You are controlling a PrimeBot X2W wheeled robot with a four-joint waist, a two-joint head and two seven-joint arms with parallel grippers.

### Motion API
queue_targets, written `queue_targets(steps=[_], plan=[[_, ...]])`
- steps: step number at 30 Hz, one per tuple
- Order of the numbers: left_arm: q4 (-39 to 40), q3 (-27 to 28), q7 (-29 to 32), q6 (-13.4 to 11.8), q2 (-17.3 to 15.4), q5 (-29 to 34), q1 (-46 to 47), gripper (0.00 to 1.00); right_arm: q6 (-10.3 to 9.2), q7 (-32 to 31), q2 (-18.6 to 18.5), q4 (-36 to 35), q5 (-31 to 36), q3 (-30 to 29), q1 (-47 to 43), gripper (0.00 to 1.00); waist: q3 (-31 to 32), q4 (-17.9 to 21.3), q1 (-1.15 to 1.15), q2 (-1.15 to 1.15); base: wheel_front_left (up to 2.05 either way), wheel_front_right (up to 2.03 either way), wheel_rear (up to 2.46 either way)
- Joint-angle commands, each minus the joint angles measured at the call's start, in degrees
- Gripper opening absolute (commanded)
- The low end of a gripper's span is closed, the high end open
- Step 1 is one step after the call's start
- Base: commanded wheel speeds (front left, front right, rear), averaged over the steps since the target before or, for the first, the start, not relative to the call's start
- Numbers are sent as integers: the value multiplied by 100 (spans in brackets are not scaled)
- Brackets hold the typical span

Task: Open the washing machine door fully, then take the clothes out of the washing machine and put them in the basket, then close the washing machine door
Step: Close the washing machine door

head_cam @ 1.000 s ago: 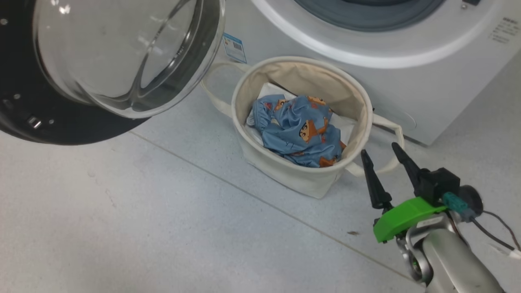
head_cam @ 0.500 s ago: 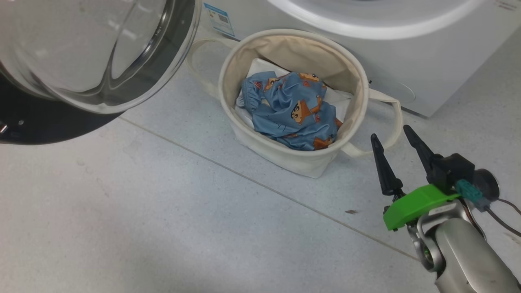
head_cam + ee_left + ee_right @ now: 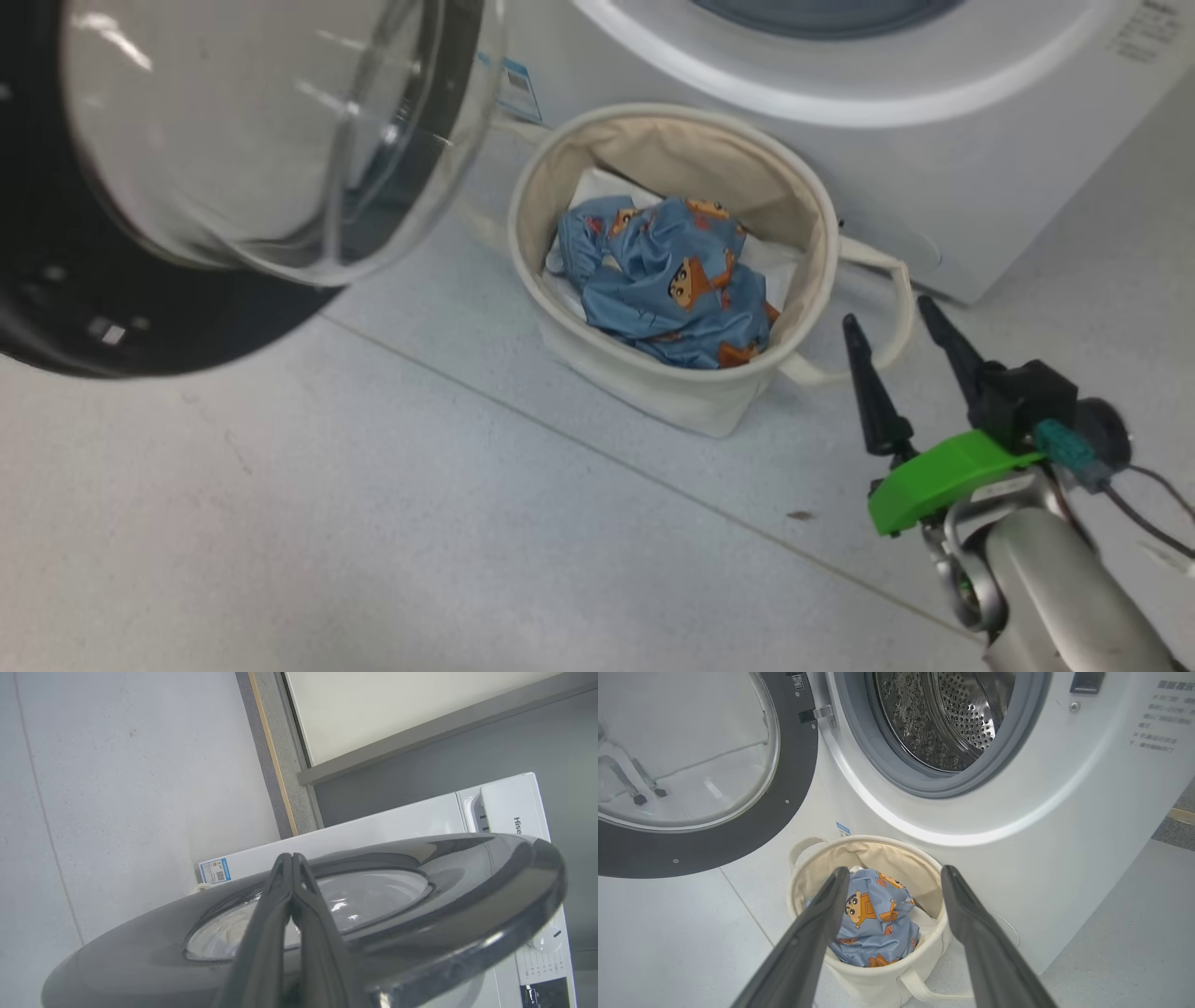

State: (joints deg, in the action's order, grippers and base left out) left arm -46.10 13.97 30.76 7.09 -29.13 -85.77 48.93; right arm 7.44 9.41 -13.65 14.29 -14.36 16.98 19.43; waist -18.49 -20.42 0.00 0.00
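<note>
The washing machine door [image 3: 187,317] stands open at the upper left, a black ring around a bulging glass porthole [image 3: 261,140]. In the left wrist view my left gripper [image 3: 292,857] is shut, its fingers lying against the outer face of the door [image 3: 467,882]. The cream basket [image 3: 812,201] sits on the floor before the washing machine [image 3: 934,177]. The blue printed clothes [image 3: 667,285] lie bunched inside it. My right gripper [image 3: 887,313] hangs open and empty just right of the basket. In the right wrist view it [image 3: 894,870] points at the clothes [image 3: 878,914], with the bare steel drum [image 3: 943,714] above.
A white sheet [image 3: 597,191] lies under the clothes in the basket. The basket's loop handle [image 3: 896,308] curls close to my right fingers. Pale floor tiles [image 3: 373,513] spread to the left and front. A blue sticker [image 3: 518,93] marks the machine's front.
The head camera has shifted, so the whole picture moved. My right gripper stays open beside the basket and the clothes lie as before.
</note>
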Motion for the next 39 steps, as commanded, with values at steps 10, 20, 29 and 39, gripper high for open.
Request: queue_targets(steps=[10, 20, 29, 39], plan=[[1442, -602, 677, 39, 191, 51, -883, 0, 5, 330, 327, 325, -237, 275, -161, 100, 703, -98, 0, 0, 0, 0, 0], [2742, -1407, 762, 39, 949, 290, -1558, 0, 5, 503, 488, 666, -345, 265, -314, 100, 1155, -87, 0, 0, 0, 0, 0], [3199, -2004, 503, 39, 1680, 524, -1881, 0, 5, 542, 483, 623, -304, 183, -308, 100, 1196, 240, 0, 0, 0, 0, 0], [2960, -2179, 231, 39, 2039, 438, -1731, 0, 5, 555, 504, 549, -257, 115, -285, 100, 1116, 963, 0, 0, 0, 0, 0]])
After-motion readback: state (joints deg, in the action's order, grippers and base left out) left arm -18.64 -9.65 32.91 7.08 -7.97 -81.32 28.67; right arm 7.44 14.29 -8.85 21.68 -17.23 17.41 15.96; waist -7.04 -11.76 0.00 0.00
